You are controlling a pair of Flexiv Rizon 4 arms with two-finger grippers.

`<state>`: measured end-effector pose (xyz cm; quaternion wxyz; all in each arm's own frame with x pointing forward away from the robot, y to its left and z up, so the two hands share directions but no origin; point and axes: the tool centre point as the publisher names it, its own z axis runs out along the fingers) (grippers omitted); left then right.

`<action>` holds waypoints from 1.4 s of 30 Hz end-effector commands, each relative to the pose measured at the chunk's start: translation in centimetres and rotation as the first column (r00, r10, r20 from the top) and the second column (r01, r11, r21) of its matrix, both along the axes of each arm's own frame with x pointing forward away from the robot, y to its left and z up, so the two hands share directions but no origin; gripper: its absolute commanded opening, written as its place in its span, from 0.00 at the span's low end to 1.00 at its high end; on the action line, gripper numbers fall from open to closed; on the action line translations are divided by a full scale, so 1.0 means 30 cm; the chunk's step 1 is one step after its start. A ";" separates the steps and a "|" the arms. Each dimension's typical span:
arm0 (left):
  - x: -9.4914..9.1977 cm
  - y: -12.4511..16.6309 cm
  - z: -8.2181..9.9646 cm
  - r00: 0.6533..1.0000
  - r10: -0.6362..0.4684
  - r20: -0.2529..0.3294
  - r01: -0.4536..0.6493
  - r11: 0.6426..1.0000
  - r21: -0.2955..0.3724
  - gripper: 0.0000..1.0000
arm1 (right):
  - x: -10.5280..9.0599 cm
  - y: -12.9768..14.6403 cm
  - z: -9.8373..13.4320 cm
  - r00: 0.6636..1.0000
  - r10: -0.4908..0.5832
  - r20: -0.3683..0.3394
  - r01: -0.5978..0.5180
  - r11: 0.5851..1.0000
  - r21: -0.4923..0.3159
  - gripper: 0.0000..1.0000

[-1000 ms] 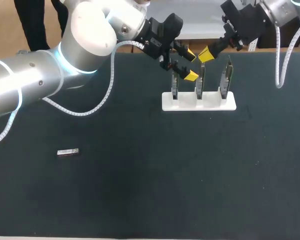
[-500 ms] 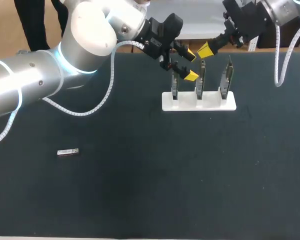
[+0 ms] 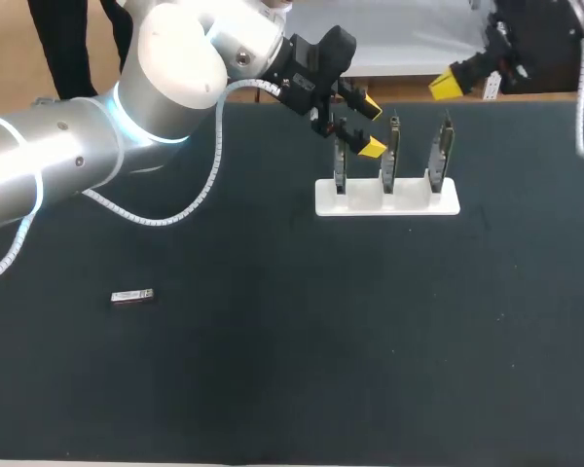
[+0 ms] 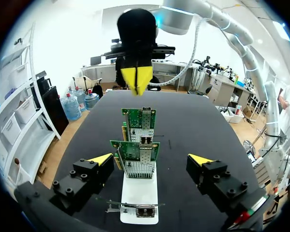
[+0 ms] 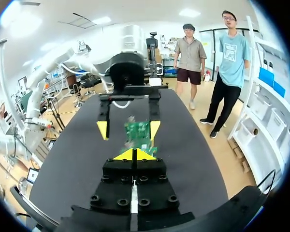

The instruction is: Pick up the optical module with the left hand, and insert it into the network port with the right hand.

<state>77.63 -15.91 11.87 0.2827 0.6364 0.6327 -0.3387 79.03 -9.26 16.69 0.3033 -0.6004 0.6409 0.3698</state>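
Head view status: no step of the task is judged complete. On the dark table, the left arm reaches across to the white stand at the far side. The left gripper hangs with its fingers spread and empty, just above the leftmost of the three upright network cards. The right gripper has its fingertips just behind and above the rightmost card, near the stand's right end. The right wrist view shows its yellow tips pressed together with nothing between them. The optical module lies flat on the table near the left side, well apart from both grippers and untouched. Remaining: left-hand pickup, transfer to the right gripper, insertion into a card port.

Change against the earlier frames: the right gripper has moved a little toward the far right corner. The left arm, stand and optical module are unchanged.
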 end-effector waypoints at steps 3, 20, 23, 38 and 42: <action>-0.008 0.002 0.003 1.000 0.006 0.002 -0.006 1.000 0.003 1.00 | -0.016 -0.083 -0.014 1.000 -0.005 0.004 0.005 1.000 0.001 0.00; -0.008 0.002 0.003 1.000 0.006 0.002 -0.006 1.000 0.003 1.00 | -0.025 -0.168 -0.070 0.999 0.006 -0.032 -0.007 1.000 -0.016 0.00; -0.008 0.002 0.003 1.000 0.006 0.002 -0.006 1.000 0.003 1.00 | -0.026 -0.167 -0.071 0.999 0.006 -0.031 -0.006 1.000 -0.009 0.00; -0.008 0.002 0.003 1.000 0.006 0.002 -0.006 1.000 0.003 1.00 | -0.032 -0.152 -0.077 0.999 -0.044 -0.012 0.043 0.999 -0.016 1.00; -0.008 0.002 0.003 1.000 0.006 0.002 -0.006 1.000 0.003 1.00 | -0.032 -0.152 -0.077 0.999 -0.044 -0.012 0.043 0.999 -0.016 1.00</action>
